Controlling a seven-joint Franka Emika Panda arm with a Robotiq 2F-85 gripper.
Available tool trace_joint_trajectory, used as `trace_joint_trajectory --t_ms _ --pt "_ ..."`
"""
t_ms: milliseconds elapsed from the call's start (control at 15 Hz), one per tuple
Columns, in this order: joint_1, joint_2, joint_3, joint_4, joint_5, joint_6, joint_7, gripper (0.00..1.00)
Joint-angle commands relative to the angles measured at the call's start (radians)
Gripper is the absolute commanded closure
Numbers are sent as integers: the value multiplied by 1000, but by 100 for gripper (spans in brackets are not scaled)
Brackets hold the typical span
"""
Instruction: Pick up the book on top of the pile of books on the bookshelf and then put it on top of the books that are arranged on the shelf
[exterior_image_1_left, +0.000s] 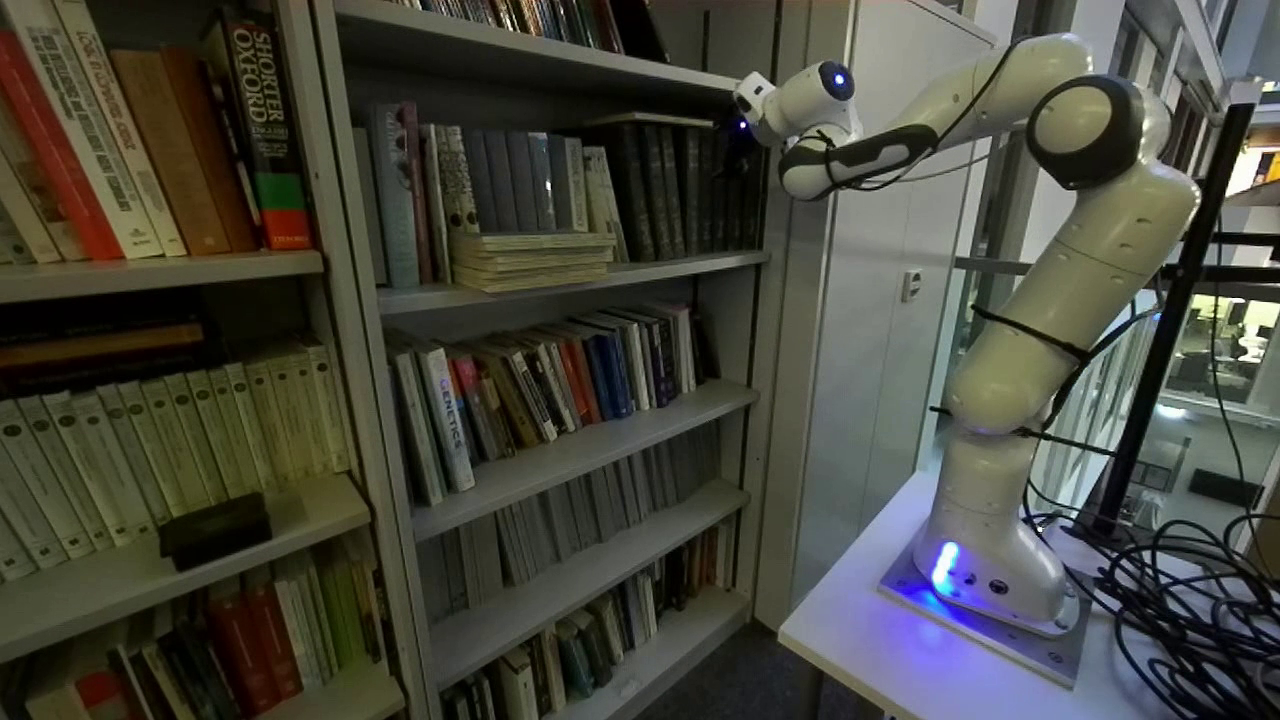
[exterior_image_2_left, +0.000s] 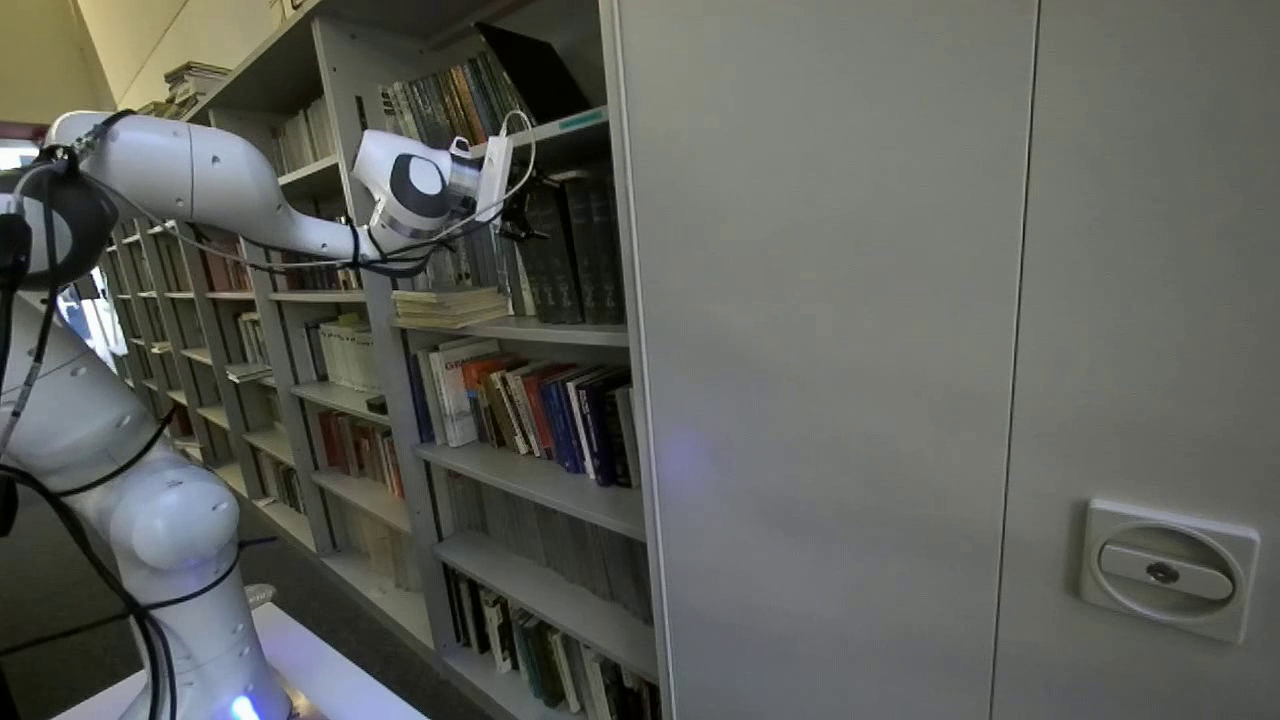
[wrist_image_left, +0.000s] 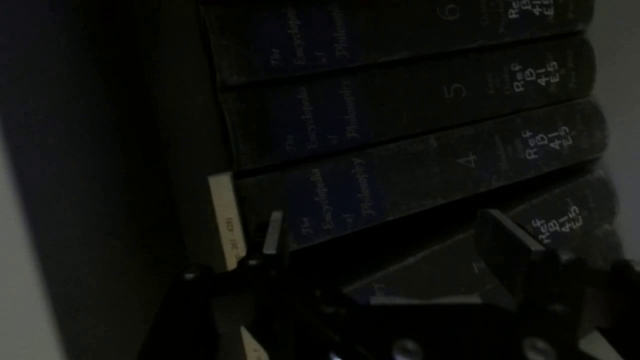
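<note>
The gripper (wrist_image_left: 385, 225) is spread wide, close in front of the dark encyclopedia volumes (wrist_image_left: 425, 185) at one end of the arranged books (exterior_image_1_left: 515, 180). A thin pale book (exterior_image_1_left: 655, 119) lies flat on top of those volumes, just beside the gripper; the wrist view is too dim to tell whether they touch. Lower than the gripper and well to one side, the pile of books (exterior_image_1_left: 530, 265) sits on the bookshelf (exterior_image_1_left: 600, 440).

the arm (exterior_image_1_left: 1110, 235) reaches outward, elbow (exterior_image_1_left: 1075, 130) bent, wrist (exterior_image_1_left: 812, 98) high, jaws wide apart.
</note>
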Motion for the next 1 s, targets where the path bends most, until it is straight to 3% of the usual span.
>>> trace_joint_trajectory --t_ms 0,200,267,533,600,667,933 --pt "70 -59 -43 -68 46 25 -54 0" --pt "75 -50 -32 -37 29 26 -28 0" --pt "35 -42 4 -29 50 38 -37 0" --pt "7 -24 33 9 37 51 -24 0" --pt "0 -21 40 13 35 50 -20 10" --pt "-8 -17 48 20 32 47 -18 26" --pt "-33 -3 68 34 23 46 -12 58"
